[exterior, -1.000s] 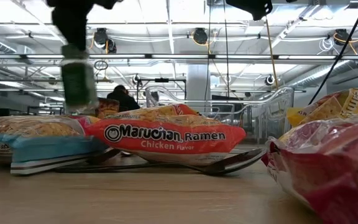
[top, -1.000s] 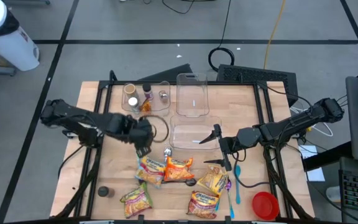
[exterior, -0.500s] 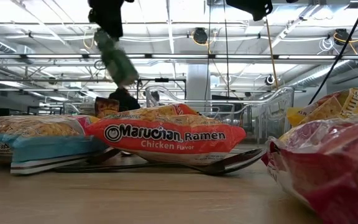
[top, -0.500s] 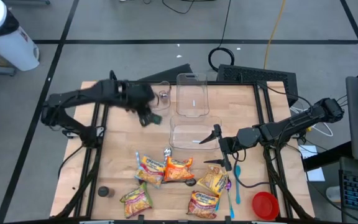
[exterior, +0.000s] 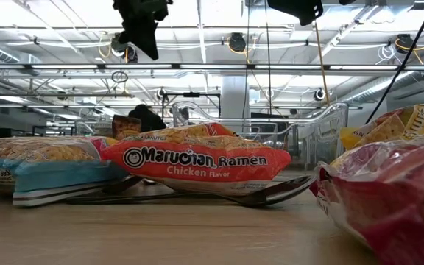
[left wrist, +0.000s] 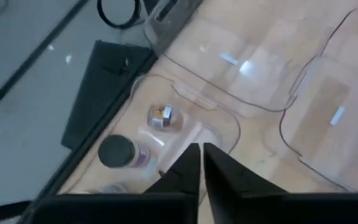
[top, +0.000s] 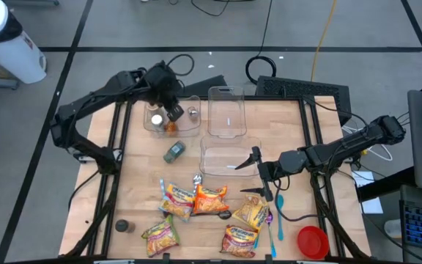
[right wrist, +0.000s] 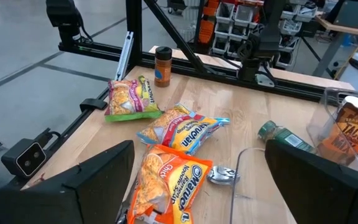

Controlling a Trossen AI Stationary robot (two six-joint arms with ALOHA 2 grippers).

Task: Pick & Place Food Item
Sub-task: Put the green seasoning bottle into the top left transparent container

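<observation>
Wooden table (top: pixel 134 198), ramen packets along its near edge: a green-capped jar (top: pixel 174 152) lies on its side on bare wood, held by nothing. Left gripper (top: pixel 174 111), fingers clenched on nothing, hovers over the clear bin (top: pixel 185 129) of small bottles, the jar well clear of its tips; right gripper (top: pixel 258 176) waits released beside another bin. Judged step: re-picking; next, open and descend onto the jar.

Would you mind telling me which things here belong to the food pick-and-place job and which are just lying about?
Likely in the job: green-capped jar lying on the table; small clear bin of jars; left gripper, jaws shut, above that bin.
Probably just lying about: ramen packets; red bowl; spoons; right gripper, waiting with open jaws.
</observation>
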